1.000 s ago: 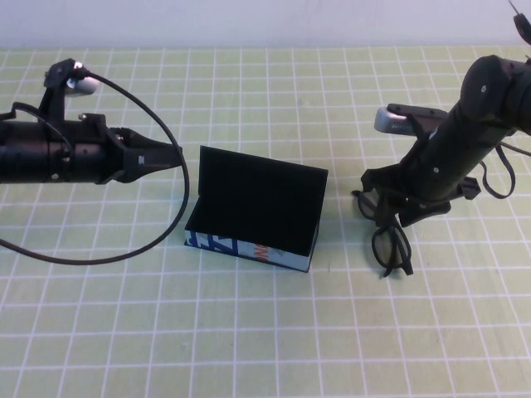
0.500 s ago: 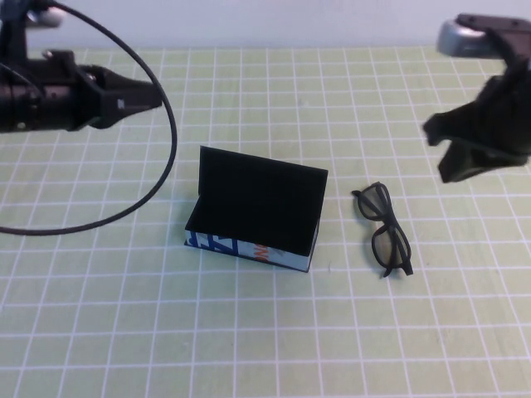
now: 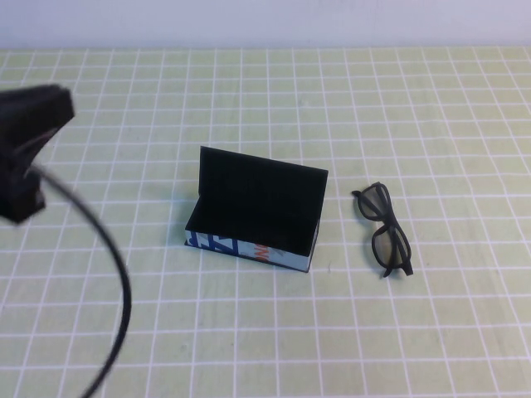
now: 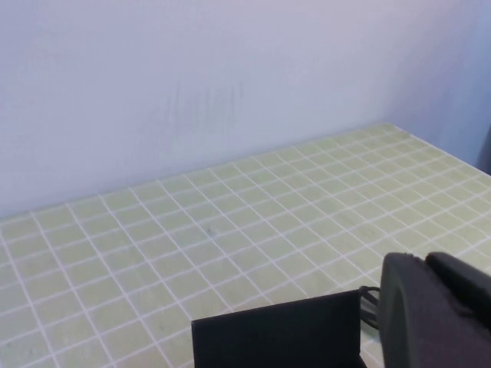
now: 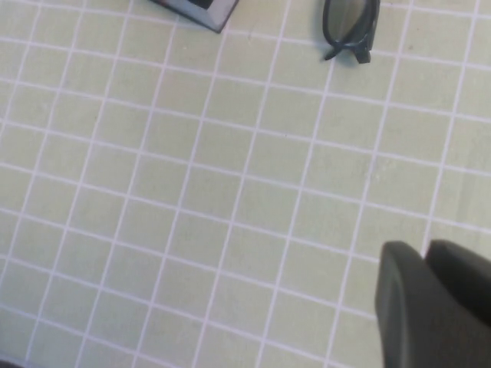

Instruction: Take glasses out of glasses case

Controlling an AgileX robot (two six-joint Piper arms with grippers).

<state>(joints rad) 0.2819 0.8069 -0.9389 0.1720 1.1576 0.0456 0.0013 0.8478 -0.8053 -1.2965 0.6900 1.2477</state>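
The glasses case [image 3: 253, 217] stands open in the middle of the mat, lid upright, black inside, light-blue printed front towards me. The glasses [image 3: 386, 230] lie on the mat just right of the case, outside it and apart from it. My left gripper [image 4: 426, 259] is shut and empty, raised to the left of the case. Only a blurred black part of the left arm [image 3: 29, 145] shows at the high view's left edge. My right gripper [image 5: 426, 247] is shut and empty, high above the mat, away from the glasses [image 5: 351, 23] and the case corner [image 5: 201, 8].
A light-green mat with a white grid [image 3: 265, 332] covers the table. A pale wall [image 4: 230, 77] runs along its far edge. A black cable [image 3: 116, 298] hangs from the left arm across the left front.
The right arm has lifted off the glasses, left them on the mat and gone out of the high view. The left arm has pulled back to the left edge.
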